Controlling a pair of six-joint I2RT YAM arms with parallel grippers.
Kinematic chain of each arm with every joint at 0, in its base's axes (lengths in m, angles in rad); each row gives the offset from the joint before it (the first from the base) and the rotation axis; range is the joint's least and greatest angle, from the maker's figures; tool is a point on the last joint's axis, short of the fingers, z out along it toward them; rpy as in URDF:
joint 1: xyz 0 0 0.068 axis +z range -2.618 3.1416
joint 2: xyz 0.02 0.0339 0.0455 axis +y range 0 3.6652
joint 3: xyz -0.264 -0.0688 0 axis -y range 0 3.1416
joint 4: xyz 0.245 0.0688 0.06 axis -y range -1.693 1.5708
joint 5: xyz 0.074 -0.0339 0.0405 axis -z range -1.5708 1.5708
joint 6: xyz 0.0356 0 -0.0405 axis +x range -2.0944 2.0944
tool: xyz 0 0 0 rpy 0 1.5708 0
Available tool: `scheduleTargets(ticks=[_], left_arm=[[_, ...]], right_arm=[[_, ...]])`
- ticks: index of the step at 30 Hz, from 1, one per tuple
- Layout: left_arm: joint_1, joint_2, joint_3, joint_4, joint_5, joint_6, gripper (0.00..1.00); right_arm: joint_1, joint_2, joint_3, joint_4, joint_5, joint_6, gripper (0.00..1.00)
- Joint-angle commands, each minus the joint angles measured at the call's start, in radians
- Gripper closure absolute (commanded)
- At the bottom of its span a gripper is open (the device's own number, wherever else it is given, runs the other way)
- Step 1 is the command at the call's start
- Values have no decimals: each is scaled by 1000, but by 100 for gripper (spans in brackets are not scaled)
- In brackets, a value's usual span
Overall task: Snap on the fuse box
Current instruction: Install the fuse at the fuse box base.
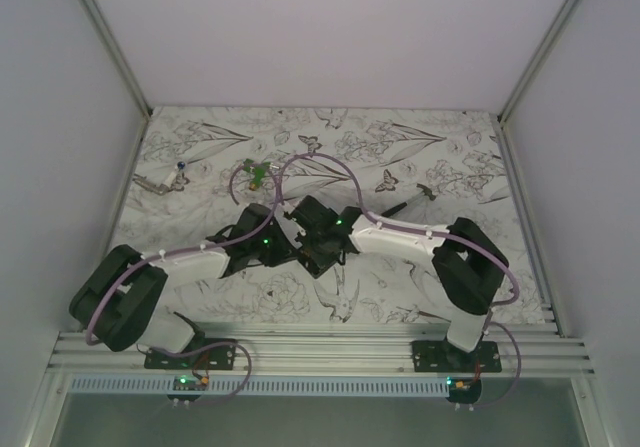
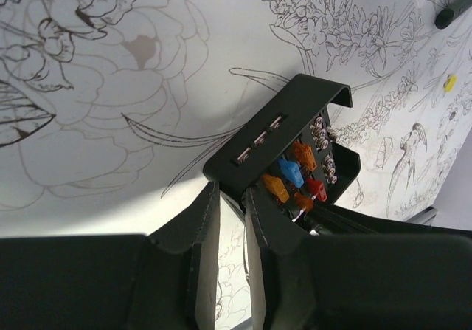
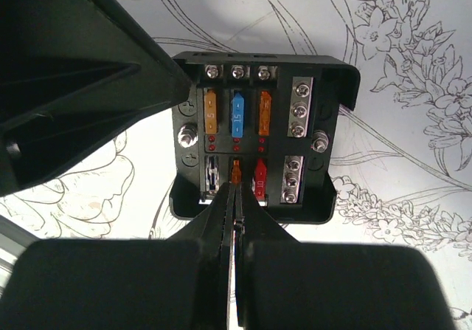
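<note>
Fuse box: the small black square plastic fuse box (image 3: 262, 134) is showing its open face near the middle of the table, between the two grippers, with orange, blue and red fuses and rows of silver screws inside.
Right gripper: the right gripper (image 3: 234, 176) is reaching into the box from its near side with its fingers pressed together. The tips are resting at a small orange fuse in the lower row.
Left gripper: the left gripper (image 2: 230, 191) is meeting one corner of the box, its fingers standing a narrow slit apart. Whether they are pinching the wall cannot be told.
Surface: a white table cover (image 1: 420, 157) printed with black line drawings of flowers, butterflies and birds is lying flat under everything. The box is casting a soft shadow on it.
Loose things: a small green plastic piece (image 1: 257, 172) is lying beyond the grippers, a thin black stick (image 1: 397, 207) to their right, and a small silvery part (image 1: 160, 180) near the left edge.
Near edge: a ribbed aluminium rail (image 1: 320, 352) is carrying both arm bases, with lilac cables (image 1: 318, 155) looping over the arms.
Room: plain white walls (image 1: 330, 27) are closing in the table on three sides, with pale metal posts (image 1: 105, 32) running up the corners.
</note>
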Motion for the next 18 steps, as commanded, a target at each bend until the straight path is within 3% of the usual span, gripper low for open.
scheduleTargets(ticks=[1, 3, 13, 18], left_arm=[[-24, -44, -47, -44, 14, -29, 90], [-25, -60, -49, -45, -1, -33, 88], [-26, -63, -43, -46, -27, -52, 82], [-28, -74, -34, -53, -28, -62, 70]], right_arm=[[-5, -32, -71, 107, -37, -10, 100], [-5, -65, -82, 120, -53, -12, 100], [-6, -122, -115, 150, -70, 0, 82], [-6, -108, -118, 156, -51, 10, 76]])
